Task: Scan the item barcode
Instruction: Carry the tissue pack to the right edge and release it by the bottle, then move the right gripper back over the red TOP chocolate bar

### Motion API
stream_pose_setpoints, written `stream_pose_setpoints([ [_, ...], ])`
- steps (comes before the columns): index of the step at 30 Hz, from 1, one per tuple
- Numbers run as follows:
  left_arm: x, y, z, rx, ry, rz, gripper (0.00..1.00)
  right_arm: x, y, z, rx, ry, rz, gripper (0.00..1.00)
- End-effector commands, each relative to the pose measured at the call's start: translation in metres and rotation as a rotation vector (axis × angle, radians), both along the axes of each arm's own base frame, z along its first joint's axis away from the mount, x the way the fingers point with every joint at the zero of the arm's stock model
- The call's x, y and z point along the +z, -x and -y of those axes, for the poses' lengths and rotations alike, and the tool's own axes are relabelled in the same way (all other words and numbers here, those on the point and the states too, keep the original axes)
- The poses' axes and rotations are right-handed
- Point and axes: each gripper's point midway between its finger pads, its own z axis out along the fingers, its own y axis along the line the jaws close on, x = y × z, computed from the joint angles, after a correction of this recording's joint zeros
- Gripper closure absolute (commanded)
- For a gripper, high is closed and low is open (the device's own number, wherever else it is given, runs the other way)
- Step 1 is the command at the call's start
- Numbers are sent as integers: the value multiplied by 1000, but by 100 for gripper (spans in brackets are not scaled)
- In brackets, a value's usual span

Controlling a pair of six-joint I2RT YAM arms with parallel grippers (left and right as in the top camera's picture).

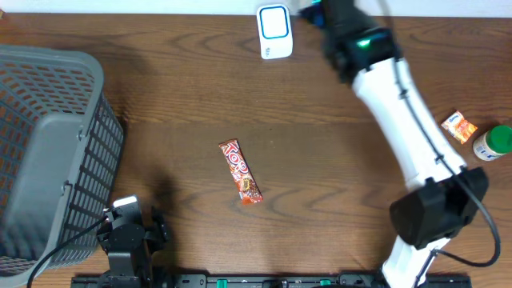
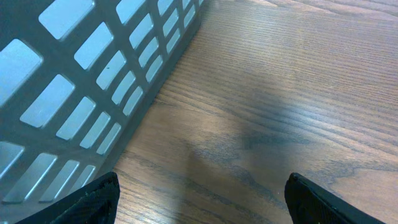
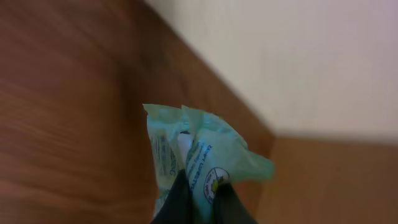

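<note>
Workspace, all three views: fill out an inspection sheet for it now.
Surface: wooden table, brown grain.
Job's things: white-and-blue scanner at the far edge; pale green packet held in the right gripper.
Clutter: candy bar mid-table; orange packet and green-capped bottle at right; grey basket at left.
Grippers: left gripper open, empty, beside the basket; right gripper shut on the packet, close to the scanner.
Cables: black cable at the near left; thin cable along the right arm.
Surroundings: pale wall behind the table.
</note>
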Motion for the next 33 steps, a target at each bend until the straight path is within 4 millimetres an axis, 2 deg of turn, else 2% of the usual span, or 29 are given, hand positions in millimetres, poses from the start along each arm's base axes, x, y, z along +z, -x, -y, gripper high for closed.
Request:
stream_pose_setpoints([
  [1, -9, 5, -1, 9, -2, -36, 15, -28, 1, 60, -215, -173, 5, 99],
  [4, -9, 5, -1, 9, -2, -36, 15, -45, 5, 106, -319, -282, -8, 99],
  [7, -9, 5, -1, 9, -2, -36, 15, -58, 15, 163, -473, -393, 19, 99],
  [9, -9, 5, -1, 9, -2, -36, 15, -68, 26, 203, -586, -466, 50, 99],
  [12, -9, 5, -1, 9, -2, -36, 15, -85, 45, 253, -742, -556, 103, 99],
  [15, -9, 5, -1, 9, -2, -36, 15, -105, 65, 288, -891, -668, 161, 99],
  [20, -9, 5, -1, 9, -2, -36, 15, -133, 94, 332, -1112, -810, 280, 99],
  [23, -9, 5, -1, 9, -2, -36, 15, -141, 116, 360, -1255, -860, 366, 99],
  [26, -9, 5, -1, 9, -2, -36, 15, -145, 129, 378, -1328, -885, 425, 99],
  [29, -9, 5, -1, 9, -2, -36, 15, -146, 132, 387, -1362, -905, 480, 99],
  [33, -9, 5, -1, 10, -2, -36, 15, -138, 120, 390, -1348, -954, 556, 99],
])
